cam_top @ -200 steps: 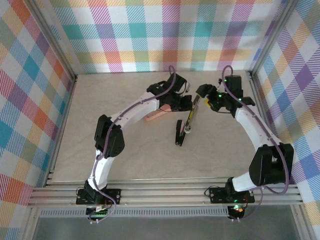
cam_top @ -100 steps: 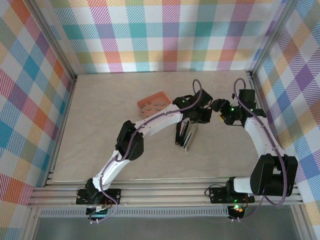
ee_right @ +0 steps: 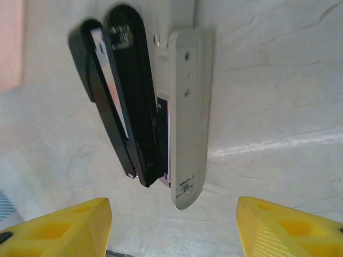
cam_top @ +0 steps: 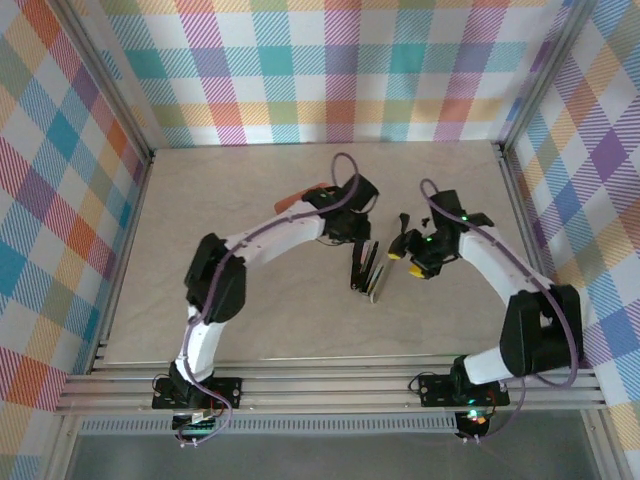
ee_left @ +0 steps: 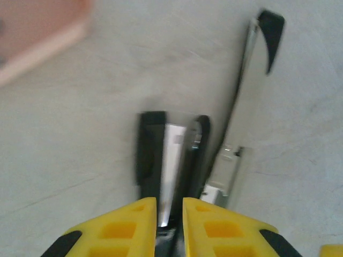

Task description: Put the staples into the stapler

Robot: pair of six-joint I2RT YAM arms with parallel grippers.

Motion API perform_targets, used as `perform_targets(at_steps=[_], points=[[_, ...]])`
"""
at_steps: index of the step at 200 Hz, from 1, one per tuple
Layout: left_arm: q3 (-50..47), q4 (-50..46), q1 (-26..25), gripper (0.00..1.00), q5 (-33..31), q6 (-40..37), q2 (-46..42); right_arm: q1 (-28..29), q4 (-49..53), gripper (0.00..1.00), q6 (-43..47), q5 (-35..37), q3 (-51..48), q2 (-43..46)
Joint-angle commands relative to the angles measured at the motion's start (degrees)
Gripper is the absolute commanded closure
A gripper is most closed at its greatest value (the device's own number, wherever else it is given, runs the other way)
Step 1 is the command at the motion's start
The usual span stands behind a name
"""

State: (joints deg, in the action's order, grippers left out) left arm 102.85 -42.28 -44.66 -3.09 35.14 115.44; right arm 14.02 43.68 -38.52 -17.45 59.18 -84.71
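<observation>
Checked walls stand around a pale surface, where the black stapler lies open in the middle. Left fingers hang over its far end, a thin gap apart. Right fingers spread wide just right of it, holding nothing. An orange tray sits beyond it, too blurry to show what is inside.

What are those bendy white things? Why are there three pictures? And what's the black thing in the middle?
Those are two robot arms bolted to a table. One camera looks down from above. A small camera also rides on each wrist, so you see that arm's own yellow fingers. The black and silver thing is a stapler, opened up, lying on the table. The left gripper has its fingers nearly together at the stapler's end; I can't tell whether it pinches. The right gripper is open and empty. An orange tray peeks out by the left arm.
</observation>
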Motion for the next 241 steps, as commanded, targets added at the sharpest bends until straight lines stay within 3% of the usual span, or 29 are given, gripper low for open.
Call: perform_targets(at_steps=[1,68,117,147,190,218,241], points=[[-5.2,2.0,2.6,0.8,-2.0,-0.6,-5.0,2.3,3.6,0.4,-0.9,3.1,3.2,-4.5],[-10.3,2.9,5.6,0.83,-2.5,-1.5,-8.7,3.2,1.4,0.53,3.3,1.2,6.8,-15.2],[-10.9,3.6,5.6,0.85,-2.7,-0.7,-8.8,3.1,-0.9,0.58,6.9,-1.1,7.6,-19.1],[-10.9,3.6,5.6,0.86,-2.9,-0.7,-8.7,2.3,-1.8,0.68,9.1,-2.4,6.4,-19.7],[-10.5,3.5,5.7,0.88,-2.7,-1.0,-8.3,-2.0,-5.2,0.72,14.5,-9.0,2.8,-18.2],[-10.3,3.8,5.6,0.89,-2.6,-1.3,-8.3,-8.4,-9.6,0.78,17.7,-19.1,-1.5,-17.4],[-10.3,3.9,5.6,0.89,-2.4,-1.5,-8.2,-12.9,-9.2,0.85,20.5,-22.4,-3.3,-17.4]])
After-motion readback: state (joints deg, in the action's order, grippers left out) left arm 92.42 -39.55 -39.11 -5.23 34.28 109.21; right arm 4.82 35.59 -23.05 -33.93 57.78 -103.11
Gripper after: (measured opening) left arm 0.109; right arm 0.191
